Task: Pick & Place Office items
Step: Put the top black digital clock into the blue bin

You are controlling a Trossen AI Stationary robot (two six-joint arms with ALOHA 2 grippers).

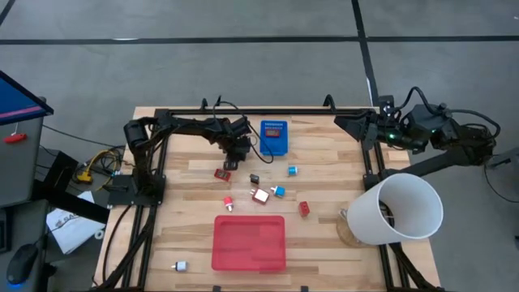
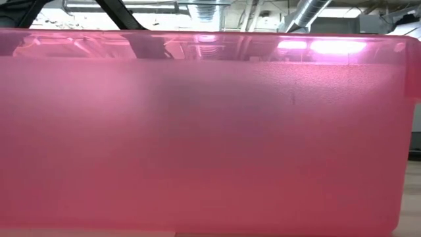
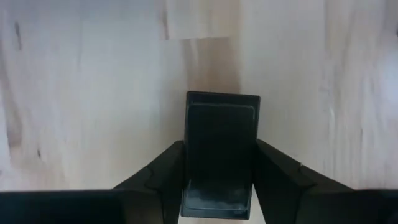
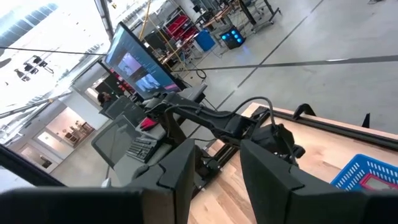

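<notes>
the left gripper [image 3: 217, 180] is low over the wooden table [image 1: 324, 235] near its far edge, its two dark fingers [image 3: 163, 177] clamped on the sides of a small flat black rectangular office piece [image 3: 221, 149] that stands between them. in the high view this gripper [image 1: 236, 154] is just beside the small blue perforated bin [image 1: 274, 138], which holds something red under its mesh.

the other tiny office pieces [image 1: 259, 195], red, blue, black and white, lie scattered on the wood between that bin and the flat red rectangular tray [image 1: 248, 242]; one white piece [image 1: 180, 266] lies apart near the table's front left corner. no pieces can be made out in the tray. a large white cup [image 1: 397, 209] stands upright at the right.

the right gripper [image 4: 214, 171] waits raised off the table's far right corner, fingers apart and empty. beyond is grey floor and a workshop with monitors.
</notes>
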